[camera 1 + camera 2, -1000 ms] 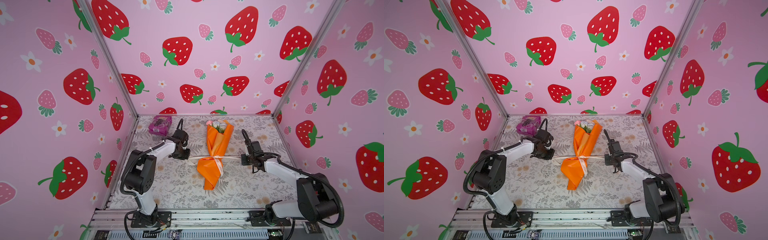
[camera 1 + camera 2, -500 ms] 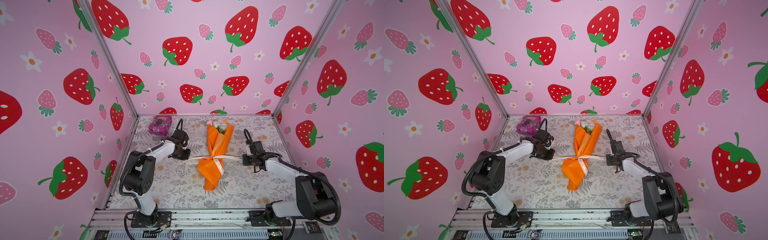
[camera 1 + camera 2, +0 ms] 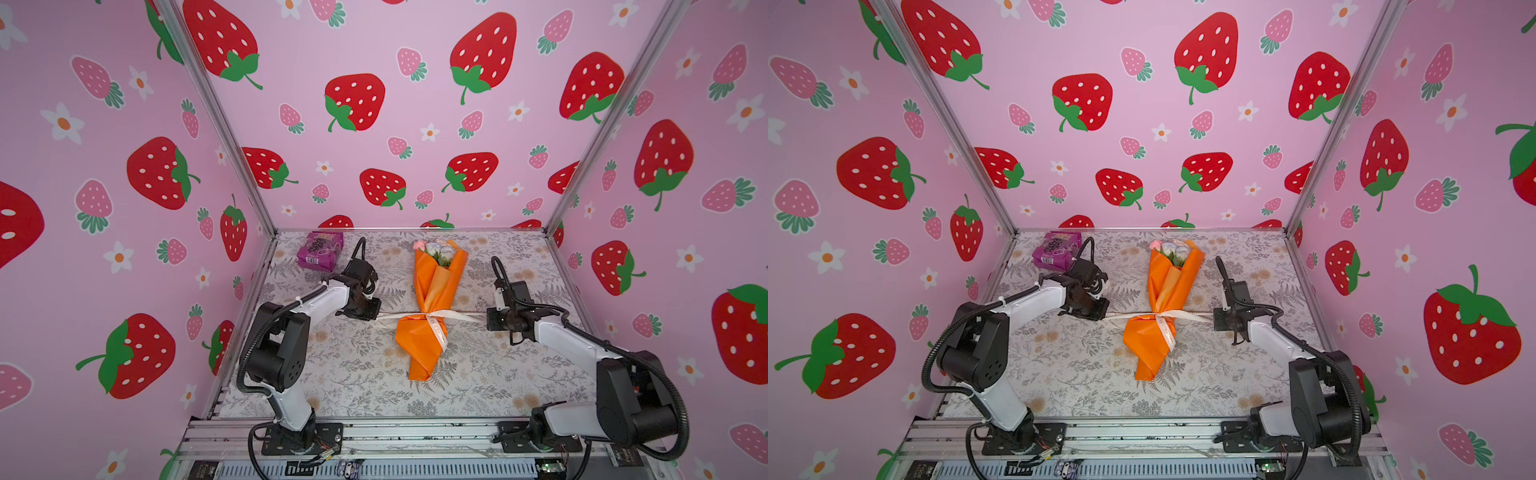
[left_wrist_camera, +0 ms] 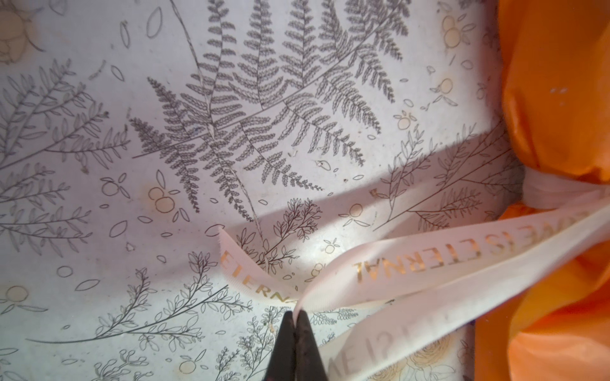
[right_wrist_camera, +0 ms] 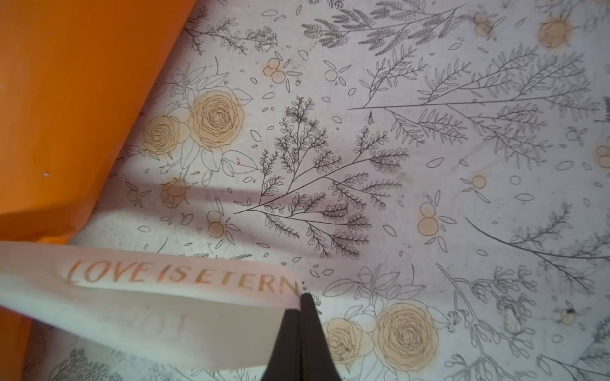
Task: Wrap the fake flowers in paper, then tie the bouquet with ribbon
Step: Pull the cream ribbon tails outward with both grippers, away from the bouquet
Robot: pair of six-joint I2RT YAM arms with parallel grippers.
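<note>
Grip first: left pincer (image 4: 295, 318) pressed together on a fold of the cream ribbon (image 4: 412, 267), with a short cleanly cut tail lying loose beside the tips; right pincer (image 5: 302, 305) likewise closed, pinching another stretch of that ribbon just past its gold lettering. Outward from each, ribbon drawn nearly straight toward the middle, meeting in a knot (image 3: 432, 318) at the narrow waist of the bouquet of fake flowers (image 3: 436, 286). Bouquet flat on the fern-printed bench (image 3: 353, 374), between the two pincers and roughly mid-bench, sheathed in orange wrapping paper (image 3: 1152, 345). Purple snack packet (image 3: 320, 251) well apart in the far left corner (no part in this).

Likely trouble from here: smooth ribbon sliding out of narrow tips under a hard pull; a stronger tug on one side dragging or rolling the light bouquet across the bench; a folded stretch pulled right through the knot, loosening it instead of cinching; too much tension crumpling the paper at the waist.

Long axis running from the near edge toward the back wall, leaning slightly; pale flower heads (image 3: 436, 249) pointing at the back wall, paper tail toward the arm bases, ribbon crossing it about square.
</note>
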